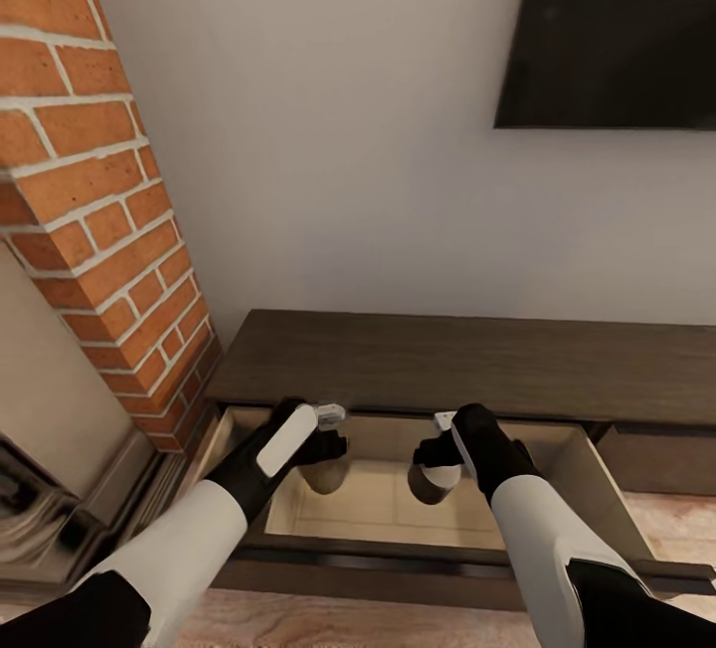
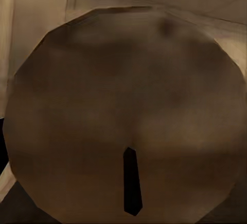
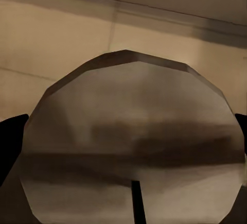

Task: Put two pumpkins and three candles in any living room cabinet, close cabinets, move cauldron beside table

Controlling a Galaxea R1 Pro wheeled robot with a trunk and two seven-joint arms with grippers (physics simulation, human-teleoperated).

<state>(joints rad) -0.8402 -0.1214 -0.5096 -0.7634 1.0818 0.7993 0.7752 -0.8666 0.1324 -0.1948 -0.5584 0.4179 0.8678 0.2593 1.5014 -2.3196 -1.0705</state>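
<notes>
Up close we've got the flat round top of a candle (image 3: pixel 131 141), pale grey-cream with darker brownish bands smeared across the middle. Its edge is faceted rather than smooth, so it reads as a many-sided disc. A thin dark wick (image 3: pixel 136 203) sticks up near the candle's centre. On either side we can just see dark fingers (image 3: pixel 10 141) of the right gripper pressed against the candle's rim, so it's clamped between them. Behind it is the light tan wood inside of the cabinet (image 3: pixel 62 85), with a darker shadowed strip running along the back.
</notes>
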